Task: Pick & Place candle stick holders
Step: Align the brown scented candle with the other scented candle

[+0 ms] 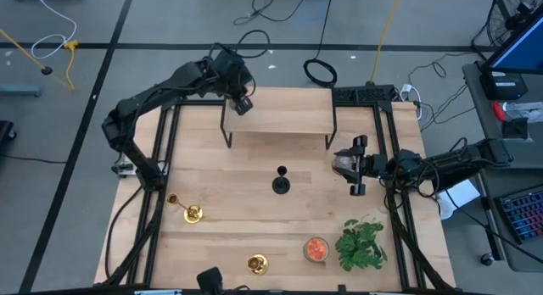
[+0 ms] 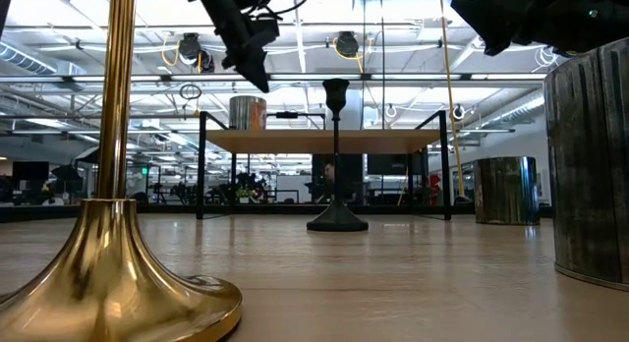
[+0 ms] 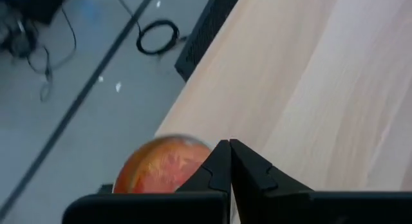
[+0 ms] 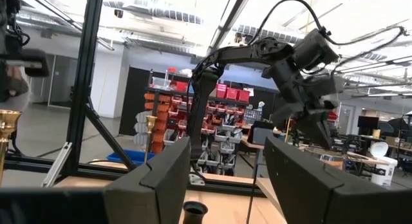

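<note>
The black candle stick holder [image 1: 281,183] [image 2: 336,155] stands upright on its round base at the table's middle. Two gold holders stand near the near edge, one at the left [image 1: 192,213] and one [image 1: 257,264] close to the front; one of them [image 2: 118,185] shows large in the low view. My left gripper [image 1: 243,107] [image 2: 261,82] [image 3: 230,147] is shut and hangs just above an orange jar [image 3: 161,166] [image 2: 248,113] that stands on the raised shelf [image 1: 280,121]. My right gripper [image 1: 344,164] [image 4: 226,143] waits open at the right, tipped upward, with nothing between its fingers.
A second orange jar [image 1: 316,248] and a leafy plant [image 1: 361,242] stand near the right front. Dark ribbed jars [image 2: 506,190] [image 2: 590,165] stand at the right in the low view. The shelf's black legs [image 2: 200,165] rest on the far half of the table.
</note>
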Controlling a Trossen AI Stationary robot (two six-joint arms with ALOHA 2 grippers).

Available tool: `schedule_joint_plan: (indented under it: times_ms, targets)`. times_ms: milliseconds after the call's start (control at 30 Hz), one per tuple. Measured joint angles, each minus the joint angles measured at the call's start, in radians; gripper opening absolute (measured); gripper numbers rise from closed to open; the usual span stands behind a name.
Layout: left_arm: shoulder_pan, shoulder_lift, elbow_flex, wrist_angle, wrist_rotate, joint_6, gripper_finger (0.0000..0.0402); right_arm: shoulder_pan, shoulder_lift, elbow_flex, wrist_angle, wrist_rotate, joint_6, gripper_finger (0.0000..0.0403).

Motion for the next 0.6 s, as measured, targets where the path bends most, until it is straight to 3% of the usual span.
schedule_joint_plan:
  times_ms: [300,467,600]
  targets:
    - [-0.07,-0.159,0.0,-0.003,0.0,0.06,0.0042,0.0,0.001,0.0,-0.046,0.0,0.012,0.0199]
    - [-0.128,-0.299,0.0,-0.008,0.002,0.053,0.0031,0.0,0.045,0.018,-0.086,0.103,0.05,0.0199]
    - [-0.17,-0.408,0.0,-0.025,0.004,0.029,0.0012,0.008,0.099,0.152,-0.256,0.099,0.062,0.0199]
